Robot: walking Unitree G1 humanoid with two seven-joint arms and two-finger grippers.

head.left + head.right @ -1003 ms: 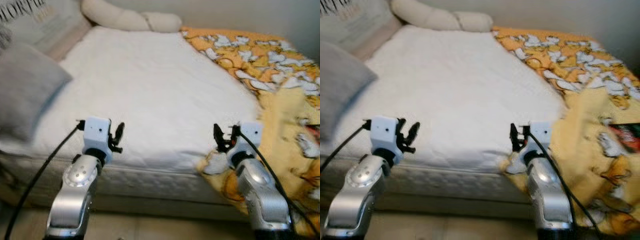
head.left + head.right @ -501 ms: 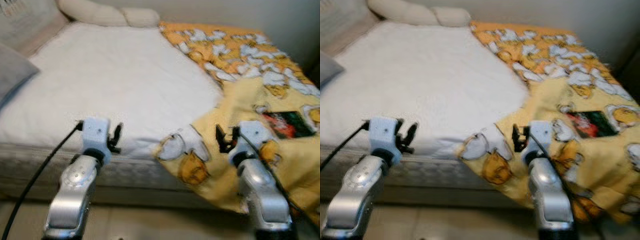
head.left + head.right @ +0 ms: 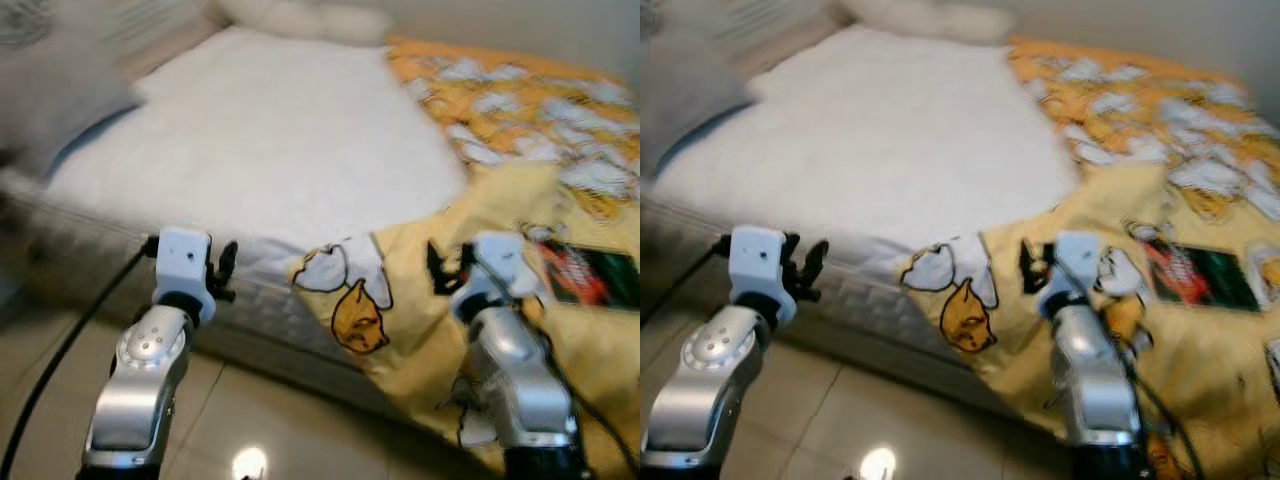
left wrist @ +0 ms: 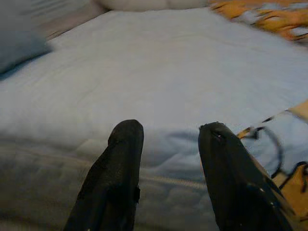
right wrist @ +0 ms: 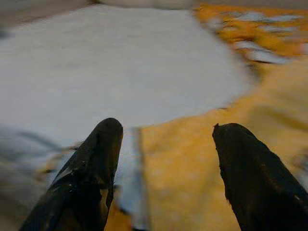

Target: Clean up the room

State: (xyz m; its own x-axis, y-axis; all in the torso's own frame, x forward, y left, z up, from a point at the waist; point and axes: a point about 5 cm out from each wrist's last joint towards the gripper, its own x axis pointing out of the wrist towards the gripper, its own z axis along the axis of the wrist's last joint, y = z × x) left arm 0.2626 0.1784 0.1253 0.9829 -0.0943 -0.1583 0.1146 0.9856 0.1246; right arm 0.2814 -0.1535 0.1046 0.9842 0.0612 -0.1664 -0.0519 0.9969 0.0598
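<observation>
Bed (image 3: 280, 150), white sheet bare over most of its top; yellow cartoon-print blanket (image 3: 480, 270) bunched on the robot's right half and spilling over the foot edge toward the tiled floor (image 3: 260, 420). We take the blanket to be the thing to tidy.

Left gripper (image 3: 226, 270): raised in front of the mattress edge, fingers apart, holding nothing.

Right gripper (image 3: 448, 268): raised over the hanging blanket, fingers apart, empty.

Step in hand, as we judge it: the approach, with no grasp begun on anything. The next move calls for continuing right along the bed, bringing the right gripper to the dark item on the blanket.

Dark book-like item (image 3: 1195, 275): lies flat on the blanket, beyond the right gripper; we would likely lift it off first.

View differences: the head views give both arms, the floor and grey pillows (image 3: 60, 95). The left wrist view shows the quilted mattress side (image 4: 159, 192) close. The right wrist view frames the blanket's border against the sheet between the fingers (image 5: 94, 163).
</observation>
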